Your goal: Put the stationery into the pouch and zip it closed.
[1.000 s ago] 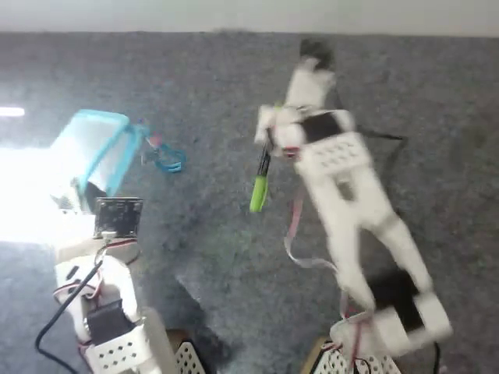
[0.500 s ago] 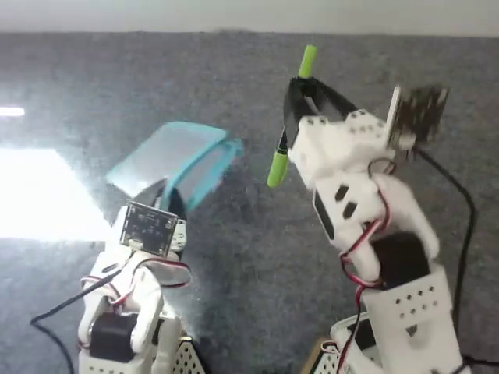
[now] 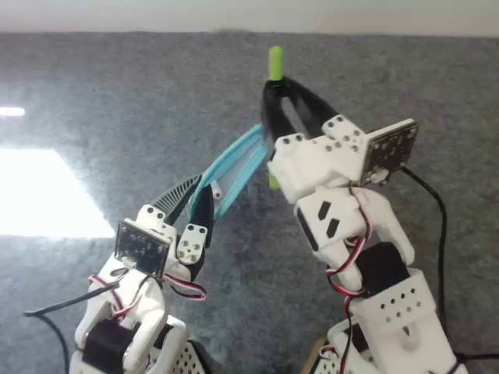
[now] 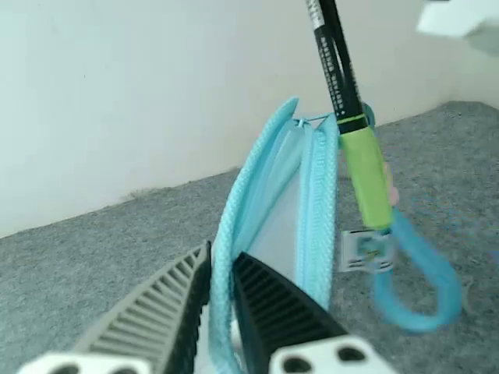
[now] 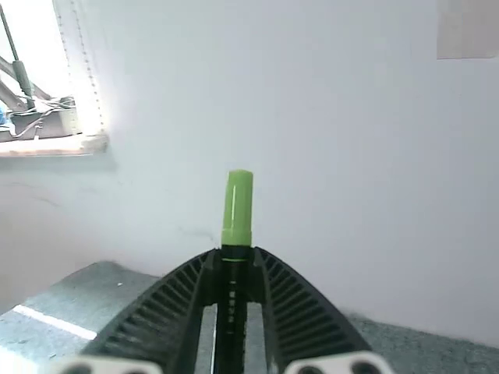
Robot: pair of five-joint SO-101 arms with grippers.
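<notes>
The left gripper (image 4: 222, 261) pinches the open pouch (image 3: 238, 167); the right gripper (image 5: 232, 255) clamps the pen (image 3: 274, 61), not yet inside; zipping is left.

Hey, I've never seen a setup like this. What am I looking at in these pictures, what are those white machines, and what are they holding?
These are two small white robot arms, side by side at a grey table. The high view looks down on both from a fixed camera. The other two views come from a camera on each arm's wrist. The left hand pinches the edge of a blue pouch and holds it up off the table, with its zip open. The right hand grips a green-capped pen upright, with its lower end right at the pouch's mouth. That end is not yet inside.
</notes>
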